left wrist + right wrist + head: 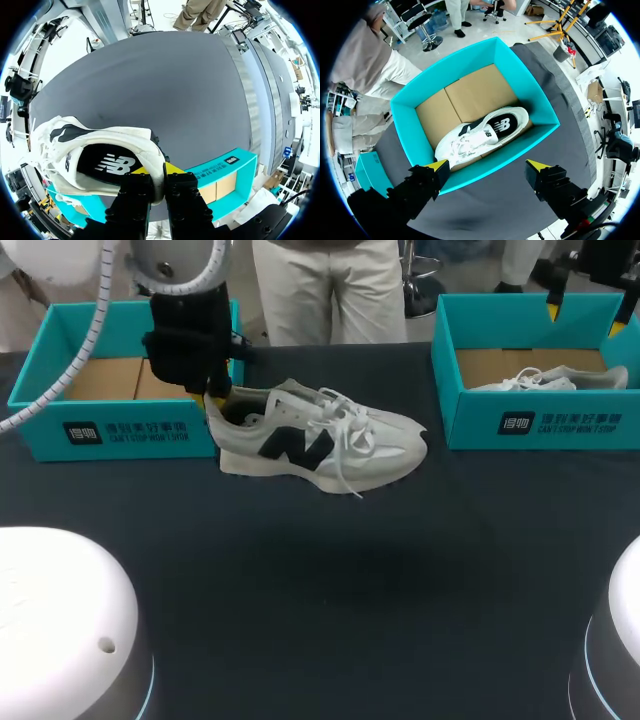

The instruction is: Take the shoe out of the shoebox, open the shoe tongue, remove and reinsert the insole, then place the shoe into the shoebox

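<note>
Our left pincer (159,172) is clamping the heel collar of the white shoe (320,440), its fingers nearly together. The toe is pointing to three o'clock, and a dark logo is showing on the shoe's side. Our right pincer (487,165) is hanging wide apart above the two o'clock shoebox (540,425), where a second shoe (480,132) is lying. The ten o'clock shoebox (125,430) is standing just behind the held shoe, and both box fronts are carrying dark print.

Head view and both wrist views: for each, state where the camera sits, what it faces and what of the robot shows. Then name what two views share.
Head view: above and behind, looking down on the table; left hand holds the shoe.
Left wrist view: on that wrist, facing the shoe's heel clamped in its hand.
Right wrist view: on that wrist, above the right box; open right hand shows.
Head and left wrist share the shoe.
</note>
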You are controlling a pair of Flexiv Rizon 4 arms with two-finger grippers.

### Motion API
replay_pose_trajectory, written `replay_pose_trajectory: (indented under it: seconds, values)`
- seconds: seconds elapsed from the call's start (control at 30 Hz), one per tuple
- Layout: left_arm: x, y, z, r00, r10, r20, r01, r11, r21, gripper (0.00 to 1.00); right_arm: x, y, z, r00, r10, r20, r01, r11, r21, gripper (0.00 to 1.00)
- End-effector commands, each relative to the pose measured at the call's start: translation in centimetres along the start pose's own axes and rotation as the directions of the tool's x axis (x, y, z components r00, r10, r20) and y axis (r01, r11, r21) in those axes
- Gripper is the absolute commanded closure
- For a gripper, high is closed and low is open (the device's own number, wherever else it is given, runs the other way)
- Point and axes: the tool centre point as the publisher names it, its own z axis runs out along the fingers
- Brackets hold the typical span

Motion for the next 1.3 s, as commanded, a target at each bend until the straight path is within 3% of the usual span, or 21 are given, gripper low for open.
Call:
replay_pose_trajectory:
  seconds: [0.03,0.4,0.77,0.93,1.3]
  values:
    - [-2.1,-0.2,0.5,1.0,-0.008,-0.017,0.008,1.0,0.014,1.0,-0.1,-0.1,0.0,1.0,0.0,-0.001,0.0,1.0,-0.001,0.0]
    - [-6.4,-3.3,1.8,1.0,-0.009,-0.021,0.009,0.999,0.044,1.0,-0.1,-0.1,0.0,1.0,0.0,-0.001,0.0,1.0,-0.001,0.0]
    - [-6.8,-4.2,2.2,0.999,-0.034,-0.038,0.036,0.997,0.063,1.0,-0.1,-0.1,0.0,1.0,0.0,-0.001,0.0,1.0,-0.001,0.0]
    - [-8.1,-5.3,2.8,0.996,-0.048,-0.069,0.052,0.997,0.056,1.0,-0.1,-0.1,0.0,1.0,0.0,-0.001,0.0,1.0,-0.001,0.0]
    - [-9.1,-6.2,5.9,0.988,-0.114,-0.108,0.12,0.992,0.047,1.0,-0.1,-0.1,0.0,1.0,0.0,-0.001,0.0,1.0,-0.001,0.0]
